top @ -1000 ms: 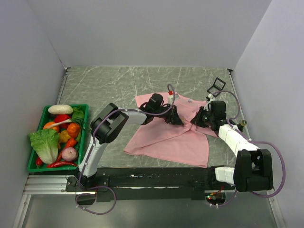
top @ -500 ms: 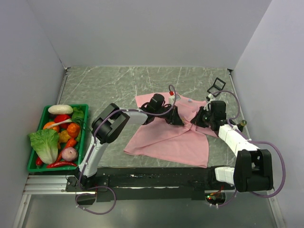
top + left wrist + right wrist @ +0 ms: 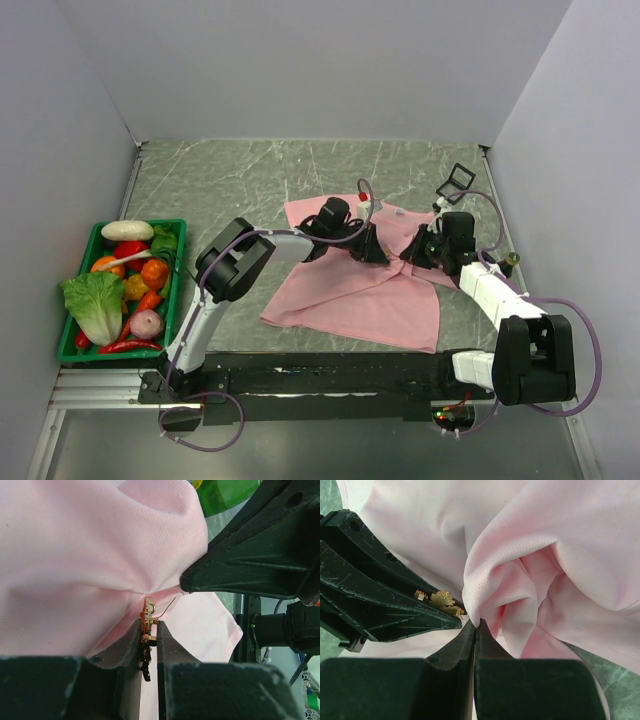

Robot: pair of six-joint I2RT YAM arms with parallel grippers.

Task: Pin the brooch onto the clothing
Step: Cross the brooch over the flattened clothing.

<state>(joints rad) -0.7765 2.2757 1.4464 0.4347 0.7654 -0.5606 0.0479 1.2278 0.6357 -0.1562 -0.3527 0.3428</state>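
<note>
The clothing (image 3: 360, 295) is a light pink T-shirt spread on the marble table, bunched up at its middle. The brooch (image 3: 146, 621), tiny and orange-red with gold fittings, is pinched edge-on between my left gripper's (image 3: 149, 624) jaws; its thin pin wire touches the raised fold of the clothing (image 3: 75, 555). My right gripper (image 3: 476, 625) is shut on that fold of pink fabric (image 3: 535, 570), tip to tip with the left fingers (image 3: 380, 595) and the brooch's gold back (image 3: 442, 600). From above, the left gripper (image 3: 376, 255) and right gripper (image 3: 408, 258) meet over the shirt.
A green basket (image 3: 180, 270) of toy vegetables sits at the table's left edge. A black wire-frame object (image 3: 457, 180) stands at the back right. A green bottle (image 3: 220, 495) lies beyond the fold. Grey walls close the table on three sides.
My left wrist has crept slightly to the right, toward the right gripper. The right arm and the shirt have stayed put.
</note>
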